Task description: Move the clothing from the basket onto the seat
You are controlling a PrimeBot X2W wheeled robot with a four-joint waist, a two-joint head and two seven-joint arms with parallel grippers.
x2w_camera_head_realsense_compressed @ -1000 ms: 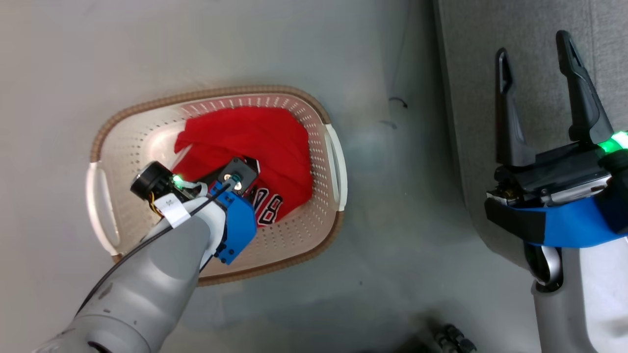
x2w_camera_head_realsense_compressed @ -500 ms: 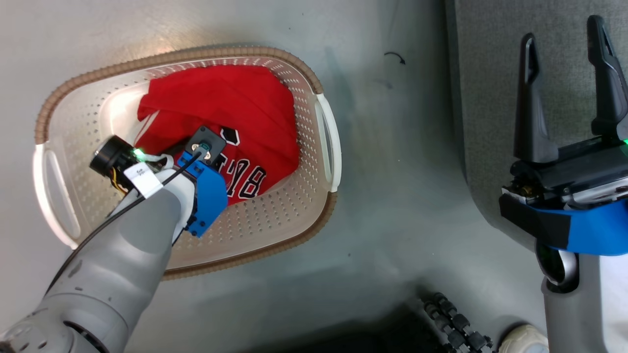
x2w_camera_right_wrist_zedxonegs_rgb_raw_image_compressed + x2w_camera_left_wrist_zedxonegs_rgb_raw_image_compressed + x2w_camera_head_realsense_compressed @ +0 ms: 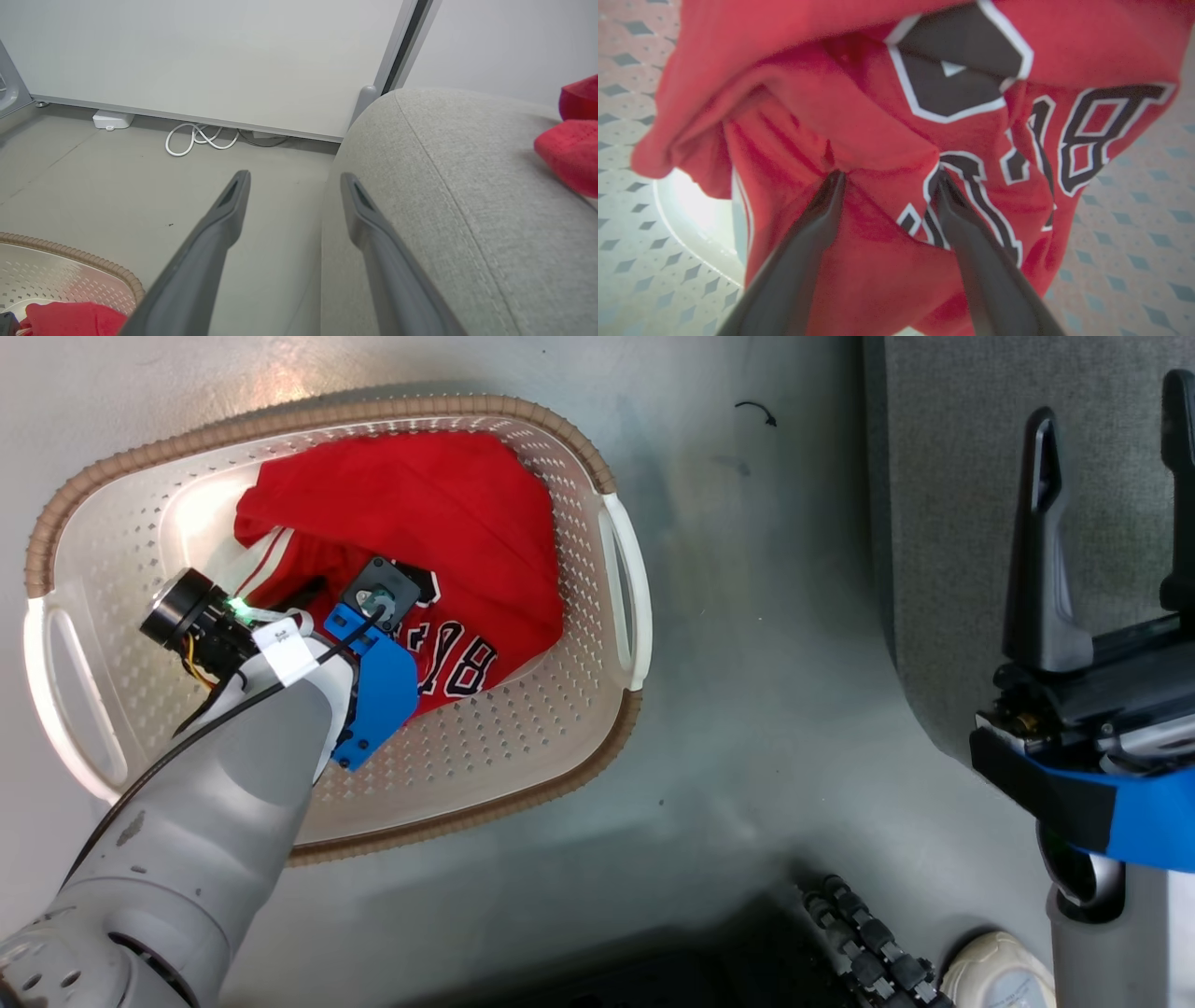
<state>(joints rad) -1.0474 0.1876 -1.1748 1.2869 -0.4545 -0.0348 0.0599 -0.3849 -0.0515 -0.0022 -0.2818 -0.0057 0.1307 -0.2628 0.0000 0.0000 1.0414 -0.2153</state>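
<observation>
One coiled white cable (image 3: 198, 138), white box (image 3: 112, 119) alongside — seat (image 3: 444, 210) near basket (image 3: 93, 266)

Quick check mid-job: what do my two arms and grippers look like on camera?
The left arm and right arm are pale grey with blue wrist brackets and long, dark, tapered fingers. The left carries a black cable, a white tag and a green light.

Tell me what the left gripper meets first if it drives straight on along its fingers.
The red jersey: the left gripper, jaws open, seems to have its tips right at the fabric's folds. Past the cloth, probably the basket floor.
</observation>
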